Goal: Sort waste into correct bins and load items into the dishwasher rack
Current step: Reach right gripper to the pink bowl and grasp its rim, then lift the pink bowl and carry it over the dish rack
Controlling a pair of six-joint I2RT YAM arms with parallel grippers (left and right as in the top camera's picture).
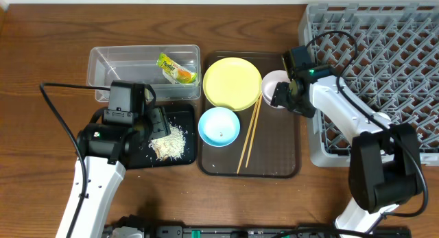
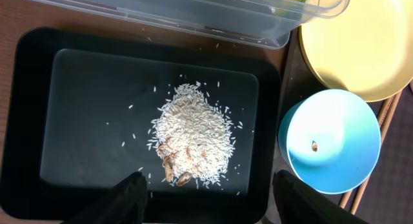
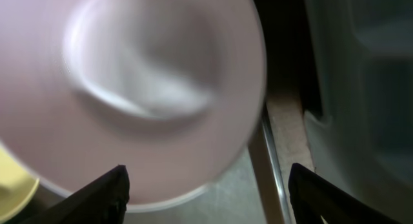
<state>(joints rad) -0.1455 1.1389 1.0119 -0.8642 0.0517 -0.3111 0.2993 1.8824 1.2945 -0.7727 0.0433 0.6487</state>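
Just ahead of the left claw (image 2: 210, 184), spread wide and empty, a whitish rice pile (image 2: 193, 137) with brown bits lies in the black tub (image 2: 39, 121). Before the right claw (image 3: 206, 179), also wide and empty, sits a blurred pinkish-white bowl (image 3: 148, 88).

A robotics lab's mock dishwashing station: a wooden counter (image 1: 41, 53) carrying a grey dishwasher rack (image 1: 398, 39) and brown serving tray (image 1: 274, 162), flanked by cabled robot arms (image 1: 92, 183).

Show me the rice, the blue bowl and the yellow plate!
rice pile (image 2: 193, 130), left wrist view, middle of the heap.
blue bowl (image 1: 219, 125), overhead view, inside bottom of the bowl.
yellow plate (image 1: 232, 82), overhead view, centre of its face.
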